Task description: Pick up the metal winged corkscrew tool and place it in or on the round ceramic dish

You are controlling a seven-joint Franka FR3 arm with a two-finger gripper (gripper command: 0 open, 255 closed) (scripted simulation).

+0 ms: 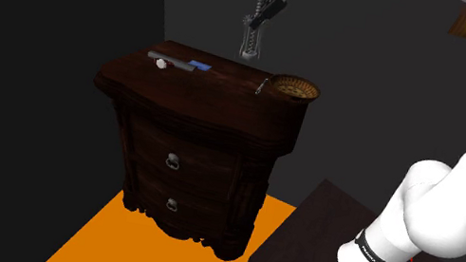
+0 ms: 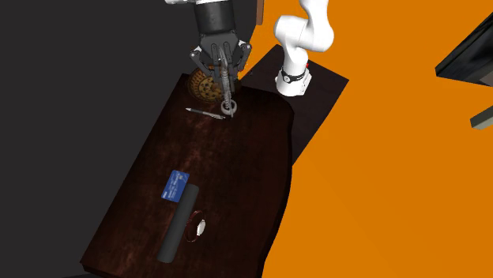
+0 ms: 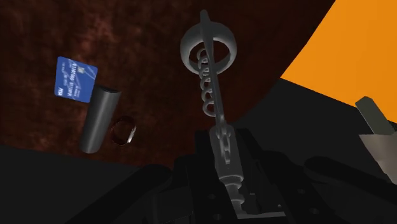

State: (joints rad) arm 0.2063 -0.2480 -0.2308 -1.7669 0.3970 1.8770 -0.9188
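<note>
1. Gripper (image 1: 273,3) clenched on the winged corkscrew (image 1: 253,30) — tool hangs collar-end down, in the air above the dark dresser (image 1: 197,100).
2. Round brown dish (image 1: 295,89) on the dresser top — near the corkscrew, not touching.
3. Blue card (image 3: 76,79) just beside a dark cylinder (image 3: 98,119).

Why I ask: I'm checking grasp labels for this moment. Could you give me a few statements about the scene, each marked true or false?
1. The black gripper clasps the grey metal winged corkscrew in the air above the dark wooden dresser. True.
2. The corkscrew lies in the round brown dish. False: it hangs in the gripper, and the dish holds nothing.
3. A blue card lies next to a dark cylinder on the dresser top. True.
4. The cylinder stands upright. False: it lies on its side.
</note>
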